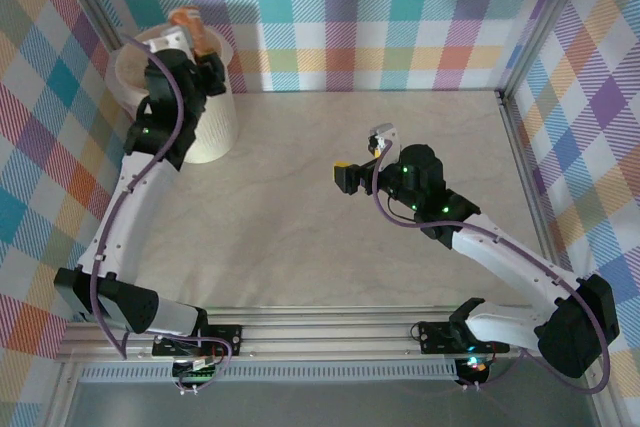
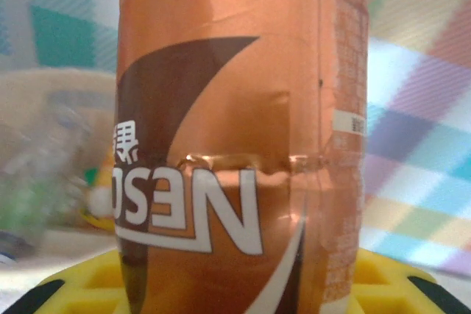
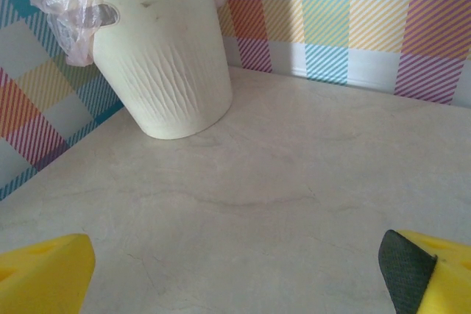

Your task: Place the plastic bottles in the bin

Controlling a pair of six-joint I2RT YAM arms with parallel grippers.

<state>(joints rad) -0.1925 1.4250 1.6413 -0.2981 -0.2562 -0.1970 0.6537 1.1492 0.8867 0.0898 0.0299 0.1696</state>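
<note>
One orange bottle (image 2: 235, 130) hangs in the left tool (image 1: 190, 52) over the bin (image 1: 215, 132).

Top view. Left gripper (image 1: 192, 45) poised over the open mouth of the bin (image 1: 212, 132), with an orange bottle (image 1: 187, 19) held at its fingertips and projecting past them toward the back wall. Bin wall directly below and beside the left wrist. Right gripper (image 1: 347, 175) high over the bare table (image 1: 300, 267), pointing leftward, well apart from bin and bottle. Plaid walls (image 1: 400, 17) beyond both grippers and to either side.
</note>
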